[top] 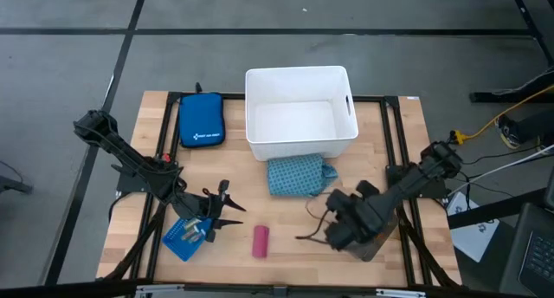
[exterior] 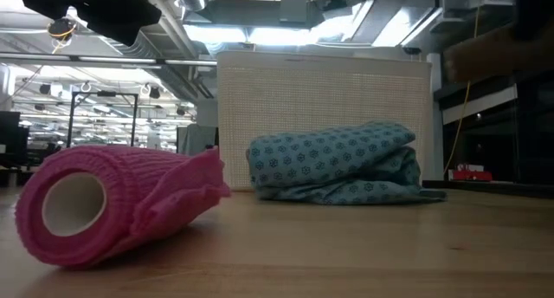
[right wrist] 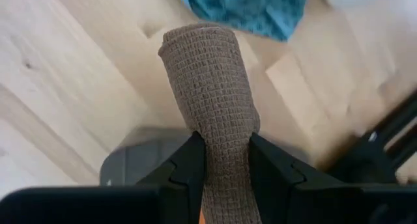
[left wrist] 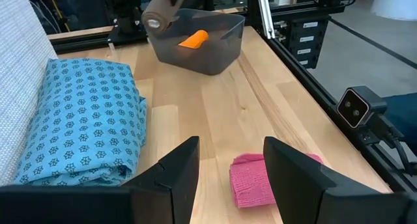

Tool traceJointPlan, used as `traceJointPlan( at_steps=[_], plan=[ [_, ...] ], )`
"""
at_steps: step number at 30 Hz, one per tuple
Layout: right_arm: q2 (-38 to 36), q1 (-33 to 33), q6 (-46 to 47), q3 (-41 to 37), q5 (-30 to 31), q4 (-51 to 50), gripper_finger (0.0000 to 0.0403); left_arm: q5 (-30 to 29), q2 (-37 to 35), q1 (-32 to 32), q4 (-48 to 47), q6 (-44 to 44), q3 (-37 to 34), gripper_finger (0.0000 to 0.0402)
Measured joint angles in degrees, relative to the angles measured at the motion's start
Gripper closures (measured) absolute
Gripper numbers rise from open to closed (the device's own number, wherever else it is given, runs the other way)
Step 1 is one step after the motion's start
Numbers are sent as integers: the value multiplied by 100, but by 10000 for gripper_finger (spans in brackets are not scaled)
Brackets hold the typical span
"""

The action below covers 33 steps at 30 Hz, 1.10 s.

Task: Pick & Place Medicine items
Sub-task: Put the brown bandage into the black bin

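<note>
The brown-grey stick is a woven roll, and my right gripper is shut on it above the grey tray near the table's right near corner. An orange tube lies in that tray. The pink tube lies on its side on the wood near the near edge. My left gripper is open, just left of the pink tube, over the light-blue tray. The teal patterned pack rests flat on the table in front of the white bin. My right gripper pinches the brown-grey stick between its two fingers at one end. The stick lies along the fingers and juts out past their tips. In the left wrist view it is lifted clear above the grey tray.
A white bin stands at the table's far middle, with a dark blue zipped pouch to its left. Small items lie on the light-blue tray. Black frame rails run along the table's sides. Bare wood shows between the pink tube and the grey tray.
</note>
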Motion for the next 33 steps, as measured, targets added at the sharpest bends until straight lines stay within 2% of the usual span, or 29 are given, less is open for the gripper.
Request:
traceJointPlan(
  at_steps=[9,16,22,27,33],
  plan=[
    [-1,1246,2314,-156,302,-131,301,38,0,0,2,-39,0,233],
    [-2,1850,3740,-989,232,3,301,39,0,0,2,-33,0,233],
    [-2,2022,4364,-1811,-107,906,301,39,0,0,2,-33,0,233],
    [-2,2049,4474,-2246,46,1932,301,39,0,0,2,-32,0,233],
    [-2,2036,4683,-2630,8,2262,301,39,0,0,2,-33,0,233]
  ],
)
